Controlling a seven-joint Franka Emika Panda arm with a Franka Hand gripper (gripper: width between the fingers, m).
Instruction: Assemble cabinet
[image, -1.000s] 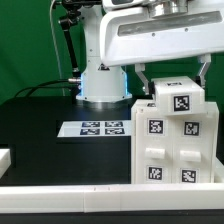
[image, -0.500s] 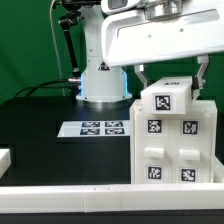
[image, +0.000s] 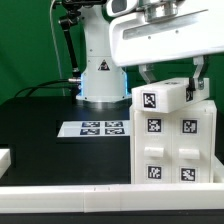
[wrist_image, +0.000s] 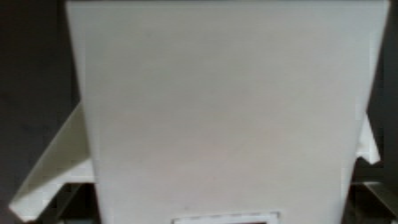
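Observation:
The cabinet's large white body (image: 172, 150) stands at the exterior view's right, its tagged drawer-like front facing the camera. A smaller white tagged piece (image: 166, 98) sits on top of it. My gripper (image: 171, 76) comes down from above with one finger (image: 143, 72) on each side of that piece, shut on it. In the wrist view the white piece (wrist_image: 214, 100) fills nearly the whole picture, with my gripper (wrist_image: 214, 203) around it and only dark slivers of the fingers showing at the corners.
The marker board (image: 97, 128) lies flat on the black table in front of the robot's base (image: 100, 82). A long white rail (image: 70, 198) runs along the front edge. Another small white part (image: 4, 157) sits at the exterior view's left edge.
The small piece has turned on top of the cabinet body: its tagged face has swung toward the exterior view's left. The fingers stay on it, and the body has not moved.

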